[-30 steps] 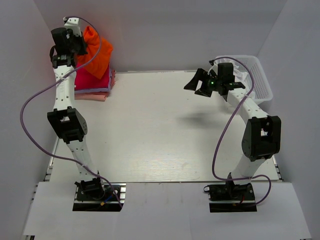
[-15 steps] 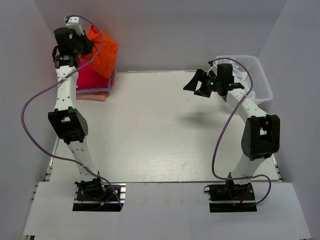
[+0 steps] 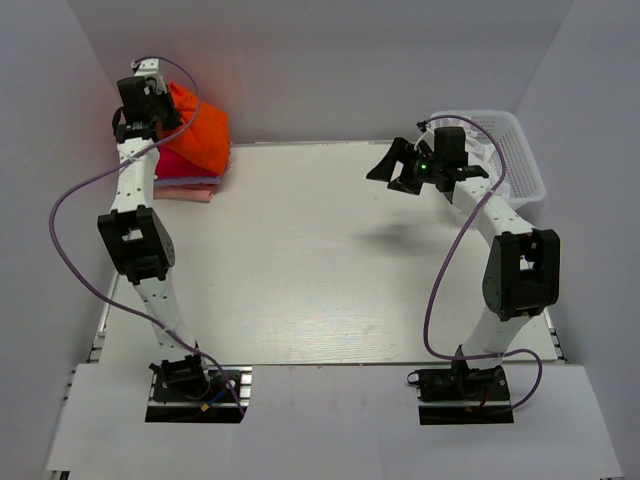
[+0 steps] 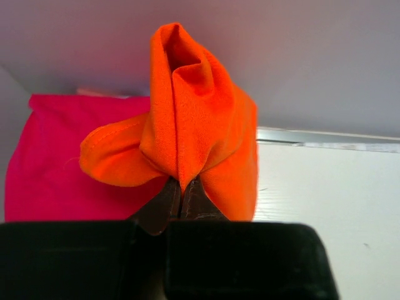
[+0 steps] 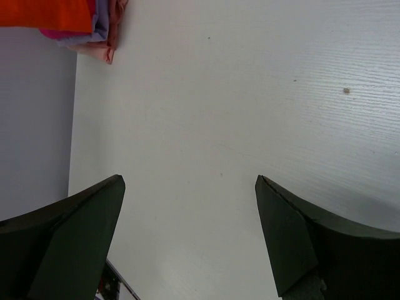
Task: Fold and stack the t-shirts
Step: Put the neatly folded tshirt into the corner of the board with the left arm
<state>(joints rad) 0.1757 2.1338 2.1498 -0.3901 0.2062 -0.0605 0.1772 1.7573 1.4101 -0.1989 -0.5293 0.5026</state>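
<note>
While broad white tabletop point(image 3: 320, 260) stretches under my wide-spread right gripper point(image 5: 189, 181), my left gripper point(image 4: 181, 190), close to the grey back wall point(image 4: 312, 56), pinches the bunched orange-red cloth t-shirt point(image 4: 187, 125) above the folded magenta-pink t-shirt point(image 4: 50, 162).

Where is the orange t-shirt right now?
In the top view, the orange t-shirt is at the far left corner of the table, pinched in the left gripper over the folded stack.
</note>
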